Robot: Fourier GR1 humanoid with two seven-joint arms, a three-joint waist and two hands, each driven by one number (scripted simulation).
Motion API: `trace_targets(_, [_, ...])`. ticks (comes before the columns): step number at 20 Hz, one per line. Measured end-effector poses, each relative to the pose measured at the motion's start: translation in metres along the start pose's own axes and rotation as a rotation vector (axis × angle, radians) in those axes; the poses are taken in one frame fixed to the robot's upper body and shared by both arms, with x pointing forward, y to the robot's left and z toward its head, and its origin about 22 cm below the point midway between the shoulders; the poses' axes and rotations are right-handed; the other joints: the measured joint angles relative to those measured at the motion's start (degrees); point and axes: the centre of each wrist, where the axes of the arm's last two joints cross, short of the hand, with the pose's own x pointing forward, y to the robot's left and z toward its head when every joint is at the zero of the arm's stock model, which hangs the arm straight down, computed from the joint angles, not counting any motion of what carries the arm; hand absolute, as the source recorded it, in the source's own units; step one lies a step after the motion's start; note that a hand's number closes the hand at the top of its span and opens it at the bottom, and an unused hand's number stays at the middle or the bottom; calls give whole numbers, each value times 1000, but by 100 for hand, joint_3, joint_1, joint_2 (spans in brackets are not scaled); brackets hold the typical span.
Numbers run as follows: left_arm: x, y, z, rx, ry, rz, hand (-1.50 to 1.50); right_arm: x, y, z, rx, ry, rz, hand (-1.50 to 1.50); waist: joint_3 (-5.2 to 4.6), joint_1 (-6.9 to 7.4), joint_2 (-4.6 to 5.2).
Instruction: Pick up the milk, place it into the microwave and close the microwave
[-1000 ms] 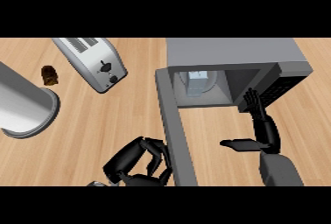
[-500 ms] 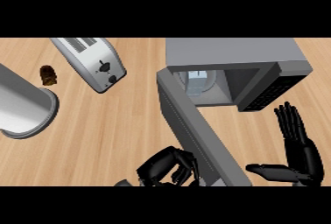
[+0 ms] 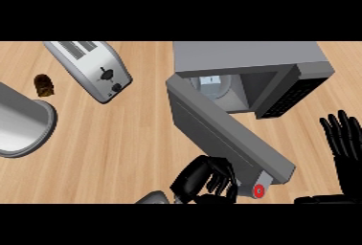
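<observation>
We see the microwave point(image 3: 247, 60) at the upper right of the wooden counter point(image 3: 134, 139), grey body, cavity facing the lower edge of the view. Its door point(image 3: 226, 139) stands partly swung, running diagonally from the hinge side at the cavity's left down to the lower centre. A red round mark point(image 3: 259, 190) sits at the door's free end; no writing on it can be read. The control panel point(image 3: 291, 98) at the cavity's right is dark; no legible labels.

Milk point(image 3: 212, 86): we see a pale carton inside the cavity, upright, near the left wall, partly hidden by the door's upper edge. No brand can be read on it.

Left hand point(image 3: 205, 181): at lower centre, fingers curled, against the door's outer face near its free end. We see nothing held in it.

Right hand point(image 3: 346, 148): at the right edge, fingers straight and spread, pointing up, apart from the microwave.

Other items, left side: a toaster point(image 3: 92, 69) w/ a dial on its end, no legible marking; a small brown item point(image 3: 44, 85) beside it, too small to identify; a grey pot point(image 3: 21, 127) at the left edge.
</observation>
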Motion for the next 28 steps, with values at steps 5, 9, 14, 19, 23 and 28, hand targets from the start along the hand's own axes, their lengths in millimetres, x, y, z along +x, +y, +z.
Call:
trace_targets(5, [8, 1, -14, 95, -29, 30, 150, 16, 2, -5, 79, -30, -42, -150, -5, -199, 41])
trace_targets(9, [18, 8, -28, 155, -75, 37, 150, 30, 0, -13, 161, -50, -70, -150, -9, -347, 76])
trace_targets(14, [29, 21, -47, 218, -99, 40, 150, 43, 2, -23, 251, -69, -101, -150, -12, -569, 134])
trace_targets(19, [40, 37, -67, 295, -86, 50, 150, 52, 3, -30, 293, -90, -134, -150, -6, -779, 192])
trace_targets(23, [46, 49, -79, 361, -67, 80, 150, 59, 5, -35, 320, -108, -157, -150, -10, -934, 242])
trace_targets(28, [58, 68, -91, 449, -96, 161, 150, 65, 4, -38, 341, -112, -182, -150, -22, -1083, 321])
